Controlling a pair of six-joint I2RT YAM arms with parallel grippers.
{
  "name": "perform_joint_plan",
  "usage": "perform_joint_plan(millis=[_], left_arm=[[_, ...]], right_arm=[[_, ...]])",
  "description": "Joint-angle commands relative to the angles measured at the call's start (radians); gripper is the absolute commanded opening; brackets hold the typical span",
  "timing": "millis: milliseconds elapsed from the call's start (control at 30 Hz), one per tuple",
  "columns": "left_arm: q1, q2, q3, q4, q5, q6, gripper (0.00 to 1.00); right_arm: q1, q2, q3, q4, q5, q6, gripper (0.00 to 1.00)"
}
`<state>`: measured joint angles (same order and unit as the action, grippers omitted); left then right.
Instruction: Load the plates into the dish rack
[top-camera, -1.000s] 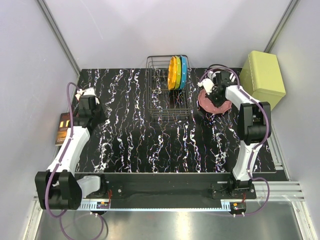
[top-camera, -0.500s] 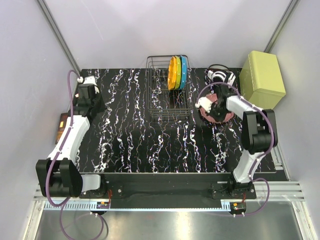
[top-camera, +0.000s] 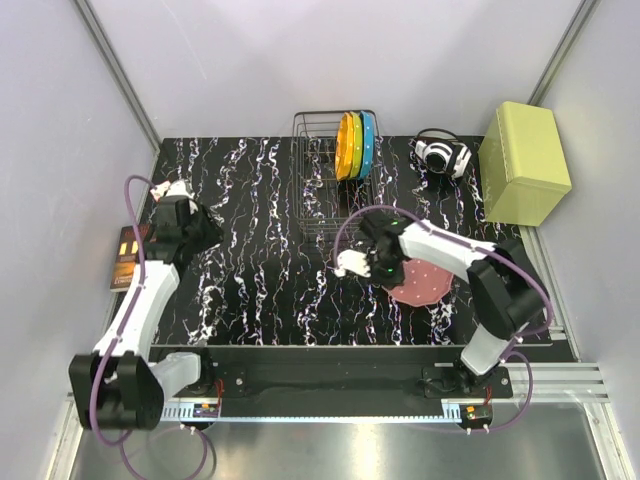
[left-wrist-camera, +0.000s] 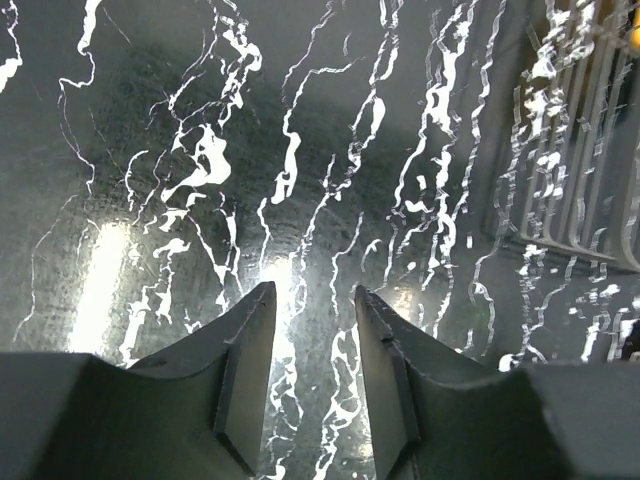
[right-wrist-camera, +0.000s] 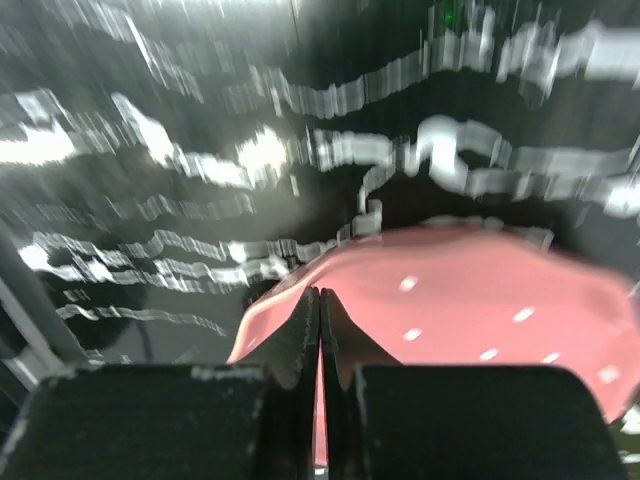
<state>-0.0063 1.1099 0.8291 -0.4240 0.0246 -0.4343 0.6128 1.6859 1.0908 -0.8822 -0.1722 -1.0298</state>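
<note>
The black wire dish rack (top-camera: 325, 215) stands at the back middle of the table. The orange plate (top-camera: 344, 146), the yellow-green plate (top-camera: 357, 144) and the blue plate (top-camera: 368, 141) stand upright in its far right end. My right gripper (top-camera: 386, 268) is shut on the rim of the pink plate (top-camera: 422, 283), held in front of the rack to its right. The pink plate (right-wrist-camera: 470, 310) fills the lower right wrist view, pinched at the gripper (right-wrist-camera: 320, 305). My left gripper (top-camera: 200, 228) is open and empty over the left of the table (left-wrist-camera: 310, 290).
A yellow-green box (top-camera: 524, 163) stands at the back right. White and black headphones (top-camera: 442, 155) lie beside it. A small brown book (top-camera: 126, 256) lies off the table's left edge. The rack's corner (left-wrist-camera: 580, 160) shows in the left wrist view.
My right gripper has carried the pink plate from the back right toward the front middle. My left arm has barely moved.
</note>
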Motion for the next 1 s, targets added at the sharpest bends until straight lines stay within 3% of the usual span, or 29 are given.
perform_joint_plan(millis=[0,167,400,467,500,533,567,700,733,833,967], left_arm=[[0.028,-0.119,-0.045,0.041,0.04,-0.056,0.45],[0.06,-0.202,-0.119,0.022,0.103,-0.106,0.66],[0.066,-0.265,-0.177,-0.041,0.188,-0.139,0.71],[0.065,-0.263,-0.22,-0.035,0.26,-0.167,0.73],[0.054,-0.259,-0.237,-0.015,0.283,-0.184,0.73],[0.042,-0.257,-0.267,0.002,0.302,-0.185,0.73],[0.023,-0.255,-0.277,0.019,0.322,-0.185,0.73],[-0.125,-0.219,-0.309,0.138,0.377,-0.162,0.74],[-0.145,-0.207,-0.314,0.163,0.389,-0.167,0.74],[-0.222,-0.141,-0.317,0.257,0.425,-0.19,0.73],[-0.355,-0.04,-0.297,0.388,0.425,-0.196,0.71]], right_arm=[[0.116,0.093,0.133,0.003,-0.047,0.155,0.04],[0.261,0.213,0.299,0.022,-0.049,0.226,0.04],[0.279,0.134,0.426,0.057,-0.023,0.41,0.08],[0.227,0.048,0.426,0.057,-0.036,0.477,0.22],[0.147,0.017,0.423,0.046,-0.074,0.56,0.29],[0.098,-0.012,0.419,0.043,-0.108,0.603,0.59],[0.044,-0.07,0.413,0.035,-0.148,0.65,0.65],[-0.233,-0.144,0.394,-0.049,-0.311,0.786,0.66],[-0.354,-0.155,0.39,-0.063,-0.338,0.789,0.66],[-0.578,-0.158,0.351,-0.101,-0.455,0.761,0.66],[-0.731,-0.111,0.293,-0.159,-0.541,0.624,0.65]])
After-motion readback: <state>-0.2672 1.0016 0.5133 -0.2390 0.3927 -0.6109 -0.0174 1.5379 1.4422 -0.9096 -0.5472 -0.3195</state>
